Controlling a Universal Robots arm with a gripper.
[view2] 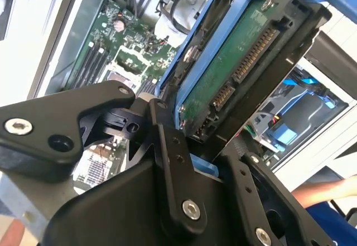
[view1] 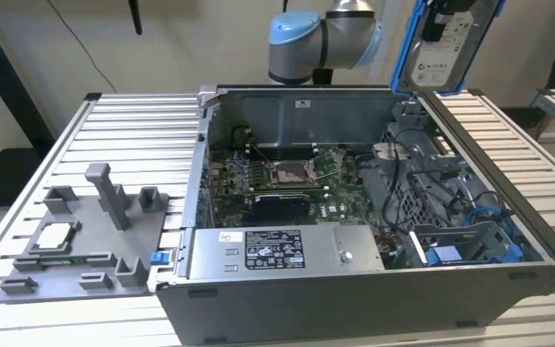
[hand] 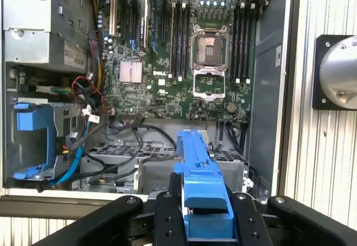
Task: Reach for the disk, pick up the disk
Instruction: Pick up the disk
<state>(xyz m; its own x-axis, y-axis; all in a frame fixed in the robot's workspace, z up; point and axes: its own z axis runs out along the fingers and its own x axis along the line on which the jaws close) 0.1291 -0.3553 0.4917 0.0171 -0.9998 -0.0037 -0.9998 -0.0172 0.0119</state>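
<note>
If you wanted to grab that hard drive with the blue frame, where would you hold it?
By its broad faces, as now: the gripper pinches the disk across its thickness, lifted above the open computer case. The flat, slim shape suits closing on the two broad faces.

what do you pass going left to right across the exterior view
grey fixture plate → open computer case with motherboard → blue drive bay; above it, the disk in the gripper

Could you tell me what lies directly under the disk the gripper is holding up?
Under the raised disk, clamped in the gripper, lies the open computer case: drive cage, cables and motherboard. The cage area straight behind the blue frame is covered.
</note>
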